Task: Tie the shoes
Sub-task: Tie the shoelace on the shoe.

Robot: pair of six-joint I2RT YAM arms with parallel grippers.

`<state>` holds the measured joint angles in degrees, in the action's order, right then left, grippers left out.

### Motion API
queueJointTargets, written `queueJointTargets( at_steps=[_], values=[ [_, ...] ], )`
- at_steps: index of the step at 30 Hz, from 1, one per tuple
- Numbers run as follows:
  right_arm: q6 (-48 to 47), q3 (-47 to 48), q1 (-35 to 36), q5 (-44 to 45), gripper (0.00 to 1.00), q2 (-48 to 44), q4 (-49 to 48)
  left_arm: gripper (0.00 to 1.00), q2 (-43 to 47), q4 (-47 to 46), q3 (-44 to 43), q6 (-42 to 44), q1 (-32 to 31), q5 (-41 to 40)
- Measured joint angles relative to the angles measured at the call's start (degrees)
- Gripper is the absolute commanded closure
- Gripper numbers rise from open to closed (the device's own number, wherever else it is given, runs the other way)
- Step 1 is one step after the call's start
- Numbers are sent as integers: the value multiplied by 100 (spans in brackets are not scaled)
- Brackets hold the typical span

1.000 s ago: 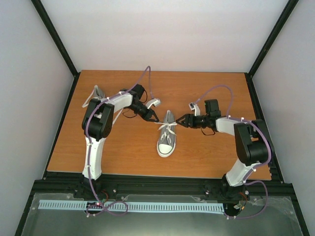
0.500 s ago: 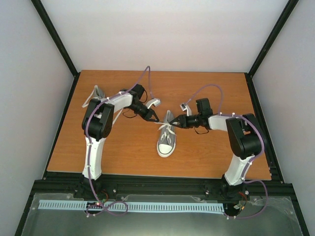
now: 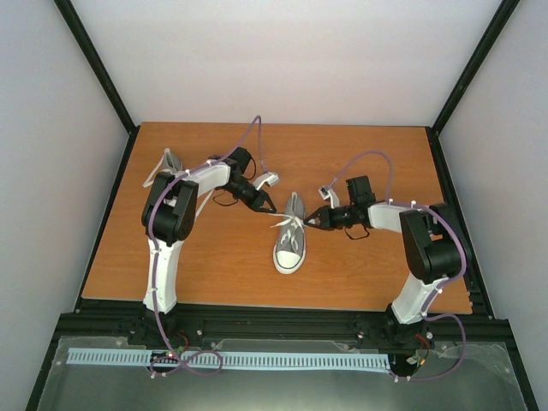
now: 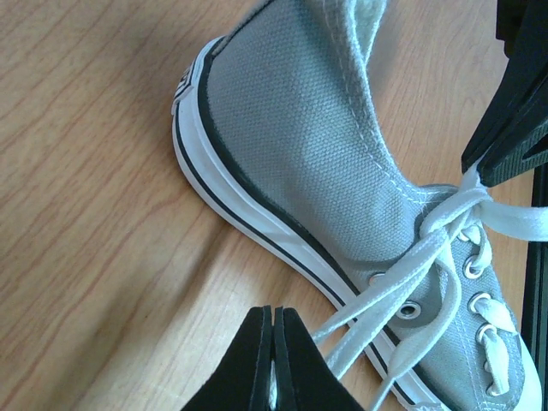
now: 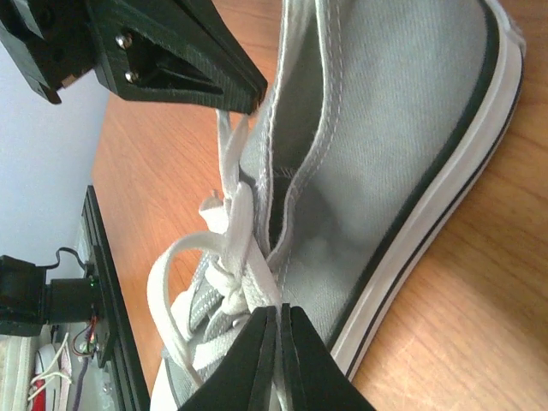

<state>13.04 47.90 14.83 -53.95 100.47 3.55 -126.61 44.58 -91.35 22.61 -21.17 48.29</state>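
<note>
One grey shoe (image 3: 290, 237) with a white toe cap lies mid-table, toe toward the arms. My left gripper (image 3: 268, 208) sits at its left side by the ankle, shut on a white lace (image 4: 402, 278) that runs taut from the black fingertips (image 4: 257, 360) to the eyelets. My right gripper (image 3: 311, 223) is at the shoe's right side, shut on a lace (image 5: 244, 235) just above the tongue. The shoe (image 5: 402, 128) fills the right wrist view, with the left gripper (image 5: 171, 60) beyond it. The second shoe (image 3: 173, 161) lies at the back left, partly behind the left arm.
The wooden table (image 3: 214, 265) is bounded by a black frame (image 3: 257, 318) at the near edge and white walls on the other sides. Purple cables (image 3: 257, 141) loop above both arms.
My right gripper has moved left to the shoe's laces and shut on one. The left gripper has stayed shut on its lace in the same place.
</note>
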Motion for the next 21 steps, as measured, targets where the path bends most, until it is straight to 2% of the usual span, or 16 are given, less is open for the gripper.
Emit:
queueJointTargets(
  at_steps=[9, 21],
  values=[
    [-216, -208, 0, 20, 97, -190, 251, 99, 20, -9, 2, -11, 0, -109],
    [-271, -468, -2, 149, 97, -83, 83, 99, 20, -13, 2, -37, -11, -243]
  ],
)
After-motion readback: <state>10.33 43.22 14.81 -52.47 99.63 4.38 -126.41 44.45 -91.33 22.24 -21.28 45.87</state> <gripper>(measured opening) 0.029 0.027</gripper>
